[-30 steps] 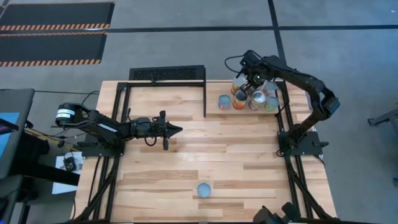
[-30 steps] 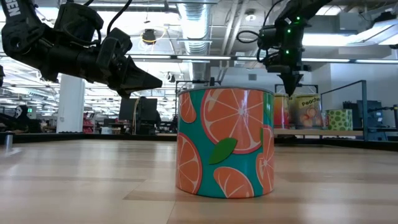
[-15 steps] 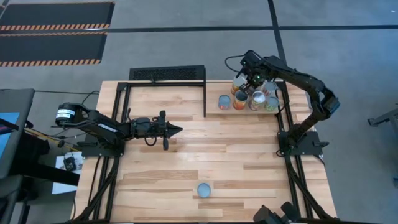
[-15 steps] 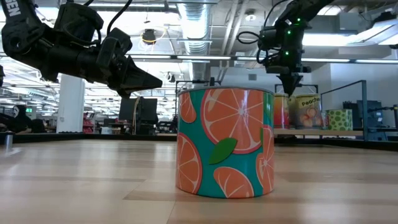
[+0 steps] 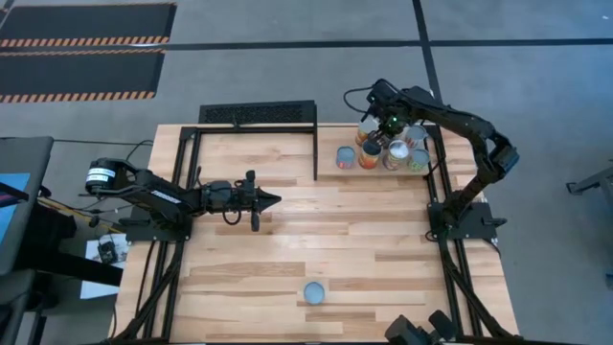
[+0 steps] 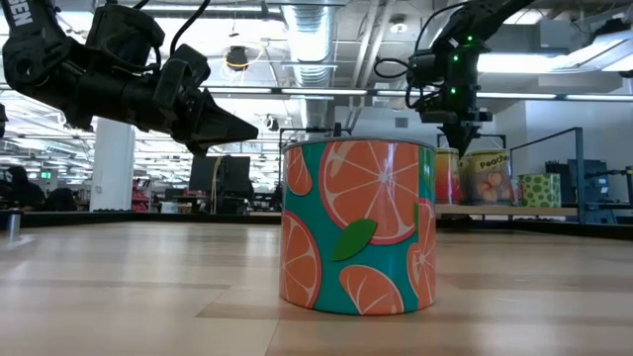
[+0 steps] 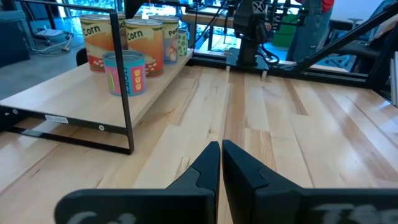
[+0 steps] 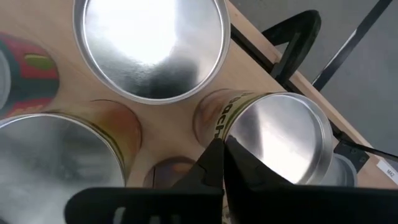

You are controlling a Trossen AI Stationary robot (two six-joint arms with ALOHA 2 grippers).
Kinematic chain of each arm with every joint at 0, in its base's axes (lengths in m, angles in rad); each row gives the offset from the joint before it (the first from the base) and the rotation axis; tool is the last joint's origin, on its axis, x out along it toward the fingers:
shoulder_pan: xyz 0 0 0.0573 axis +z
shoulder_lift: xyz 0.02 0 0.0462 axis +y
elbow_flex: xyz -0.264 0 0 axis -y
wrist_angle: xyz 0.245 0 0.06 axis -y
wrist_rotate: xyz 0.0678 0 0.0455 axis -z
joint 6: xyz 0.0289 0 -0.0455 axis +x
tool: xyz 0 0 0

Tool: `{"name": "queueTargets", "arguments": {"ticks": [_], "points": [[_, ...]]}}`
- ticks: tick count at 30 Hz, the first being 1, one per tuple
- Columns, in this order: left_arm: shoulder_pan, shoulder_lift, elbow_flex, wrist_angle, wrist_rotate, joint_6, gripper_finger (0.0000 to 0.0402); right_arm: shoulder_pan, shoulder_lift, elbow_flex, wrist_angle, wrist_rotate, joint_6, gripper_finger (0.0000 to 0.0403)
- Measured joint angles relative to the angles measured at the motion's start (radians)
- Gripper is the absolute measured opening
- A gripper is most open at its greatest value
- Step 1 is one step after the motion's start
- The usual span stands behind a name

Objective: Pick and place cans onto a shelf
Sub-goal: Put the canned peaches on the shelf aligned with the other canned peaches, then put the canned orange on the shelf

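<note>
Right gripper [image 8: 219, 163] hovered over the cans [image 5: 383, 153] clustered on the shelf, fingers nearly together, holding nothing; left gripper [image 5: 273, 199] parked mid-table, fingers closed; one can [image 5: 314, 292] remained near the table's front edge.

Both six-joint arms are matte black, trailed by looping black cables. The right arm's tapered two-finger gripper [image 6: 463, 138] carries a green light. The left arm's pointed two-finger gripper [image 5: 273, 200] is all black.

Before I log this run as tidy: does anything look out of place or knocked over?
One orange-print can stands alone near the table's front edge, far from the other cans clustered at the back right under the right pincer. It is upright; nothing looks spilled or damaged.
</note>
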Motion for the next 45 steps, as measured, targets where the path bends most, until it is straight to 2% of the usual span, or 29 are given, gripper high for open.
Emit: {"name": "queueTargets", "arguments": {"ticks": [11, 17, 22, 26, 29, 33, 37, 40, 45], "points": [[0.000, 0.000, 0.000, 0.000, 0.000, 0.000, 0.0006, 0.000, -0.002, 0.000, 0.001, 0.005, 0.006, 0.0079], [0.000, 0.000, 0.000, 0.000, 0.000, 0.000, 0.0006, 0.019, -0.071, 0.000, 0.001, 0.027, -0.011, 0.0098], [0.000, 0.000, 0.000, 0.000, 0.000, 0.000, 0.0006, 0.067, -0.175, 0.000, -0.005, 0.035, -0.021, 0.0089], [0.000, 0.000, 0.000, 0.000, 0.011, 0.006, 0.0006, 0.172, -0.267, -0.029, 0.036, 0.023, -0.042, 0.0045], [0.000, 0.000, 0.000, 0.006, 0.012, 0.008, 0.0006, 0.264, -0.352, -0.145, 0.160, 0.010, -0.053, 0.0010], [0.000, 0.000, 0.002, 0.016, 0.044, 0.015, 0.0006, 0.389, -0.470, -0.362, 0.393, -0.027, 0.003, 0.0016], [-0.016, 0.000, 0.030, -0.013, 0.099, 0.041, 0.0004, 0.550, -0.552, -0.572, 0.669, -0.033, 0.078, 0.0006], [-0.061, 0.000, 0.069, -0.082, 0.135, 0.097, 0.0001, 0.675, -0.583, -0.711, 0.922, -0.009, 0.099, 0.0008], [-0.158, 0.000, 0.168, -0.251, 0.137, 0.192, 0.0000, 0.835, -0.563, -0.872, 1.265, 0.055, 0.101, 0.0007]]}}
